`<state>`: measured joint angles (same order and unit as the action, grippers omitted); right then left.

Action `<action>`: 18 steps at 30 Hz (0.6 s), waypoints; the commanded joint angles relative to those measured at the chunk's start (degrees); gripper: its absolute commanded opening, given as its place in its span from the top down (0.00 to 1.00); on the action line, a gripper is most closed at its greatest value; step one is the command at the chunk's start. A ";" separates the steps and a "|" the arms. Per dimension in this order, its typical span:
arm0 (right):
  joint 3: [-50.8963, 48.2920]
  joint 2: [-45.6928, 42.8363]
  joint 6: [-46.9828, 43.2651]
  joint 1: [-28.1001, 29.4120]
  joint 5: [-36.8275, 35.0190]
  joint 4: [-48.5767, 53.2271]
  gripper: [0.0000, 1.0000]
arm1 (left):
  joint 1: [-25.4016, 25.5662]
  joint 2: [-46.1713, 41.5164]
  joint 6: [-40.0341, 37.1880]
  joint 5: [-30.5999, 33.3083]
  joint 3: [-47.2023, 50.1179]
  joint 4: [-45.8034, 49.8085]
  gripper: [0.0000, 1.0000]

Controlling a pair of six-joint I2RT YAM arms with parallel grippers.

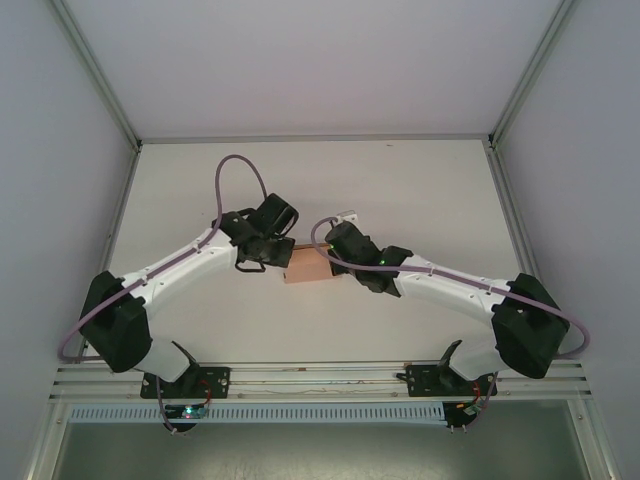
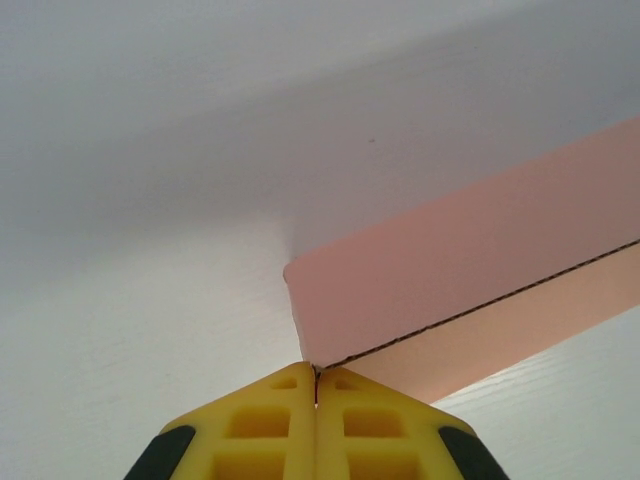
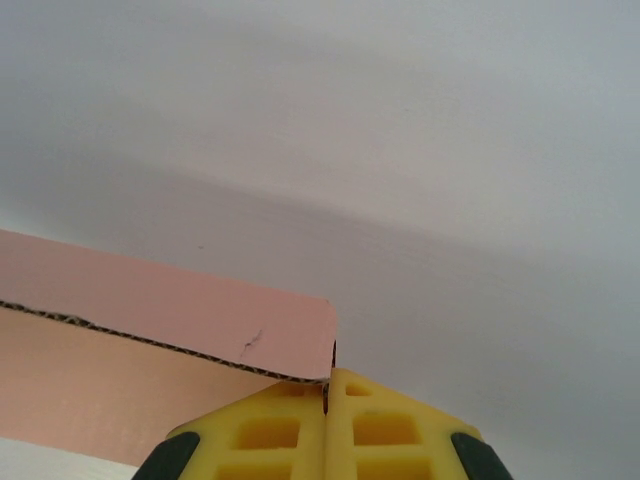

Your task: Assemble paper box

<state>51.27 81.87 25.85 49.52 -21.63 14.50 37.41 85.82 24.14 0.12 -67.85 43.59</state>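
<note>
Left pincer (image 2: 316,378) pinched tight on the box (image 1: 305,267) corner at mid-table; right pincer (image 3: 327,382) clamps the opposite corner. I judge both grips shallow, so I'd fold slowly, arms moving together, not tearing card.

The left arm (image 1: 170,268) and right arm (image 1: 450,283) wear white shells between bulky black joint housings. A lilac cable (image 1: 240,157) trails along each. Black bases (image 1: 190,384) with red wiring sit at six o'clock. The left end effector (image 2: 316,385) and right end effector (image 3: 327,385) have yellow fingers (image 2: 260,425) with rectangular recesses.
</note>
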 commanded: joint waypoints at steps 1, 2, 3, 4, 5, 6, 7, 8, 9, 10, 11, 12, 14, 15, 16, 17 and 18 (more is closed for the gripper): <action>-0.87 1.95 0.99 1.01 -1.70 4.32 1.00 | 0.19 2.92 3.15 -6.26 -4.05 6.04 1.00; -1.39 1.92 0.92 1.12 -1.94 3.71 1.00 | 0.10 3.57 2.77 -6.23 -5.24 7.92 1.00; -1.92 1.82 0.82 1.11 -2.00 3.18 1.00 | 0.03 3.82 2.48 -5.43 -6.35 9.81 1.00; -2.73 1.48 -0.20 1.13 -1.94 1.89 1.00 | -0.42 3.53 2.90 -4.44 -7.08 10.98 1.00; -3.30 1.16 -0.81 1.19 -2.05 1.17 1.00 | -0.94 2.99 2.43 -4.95 -7.33 11.53 1.00; -3.83 0.62 -1.46 1.24 -2.48 0.61 1.00 | -1.88 2.29 2.80 -5.65 -7.55 11.85 1.00; -4.42 0.02 -2.34 1.35 -2.84 -0.24 1.00 | -2.76 1.63 2.95 -6.97 -7.39 11.59 1.00; -5.00 -0.62 -2.88 1.45 -3.17 -0.99 1.00 | -3.43 1.17 3.04 -8.65 -7.15 11.02 1.00; -5.56 -1.26 -3.31 1.46 -3.15 -1.68 1.00 | -3.79 0.99 3.60 -9.70 -6.98 10.60 1.00; -5.99 -1.66 -3.63 1.59 -3.07 -2.29 1.00 | -3.97 1.02 3.81 -10.65 -6.97 10.30 1.00; -6.40 -2.05 -3.82 1.80 -3.27 -2.99 1.00 | -3.97 1.42 4.31 -11.35 -6.94 10.13 1.00; -6.86 -2.25 -3.83 1.98 -3.25 -3.58 1.00 | -3.94 1.99 4.83 -12.66 -7.08 9.98 1.00; -7.48 -2.28 -3.91 2.91 -4.47 -4.46 1.00 | -4.39 2.68 5.92 -14.91 -7.37 10.20 1.00; -7.95 -2.29 -4.02 3.51 -5.55 -5.03 1.00 | -4.90 2.63 6.40 -16.05 -7.48 10.20 1.00; -8.68 -2.32 -4.15 3.87 -6.37 -5.88 1.00 | -5.42 2.21 7.04 -16.91 -7.47 10.28 1.00; -9.36 -2.41 -4.13 3.98 -6.42 -6.37 1.00 | -6.03 1.71 6.87 -18.49 -7.49 10.14 1.00; -9.90 -2.71 -3.87 4.01 -7.09 -6.77 1.00 | -6.73 1.16 7.23 -19.62 -7.42 10.26 1.00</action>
<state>44.16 79.20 22.76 52.60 -27.70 6.13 32.42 88.55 29.08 -13.82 -73.65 52.34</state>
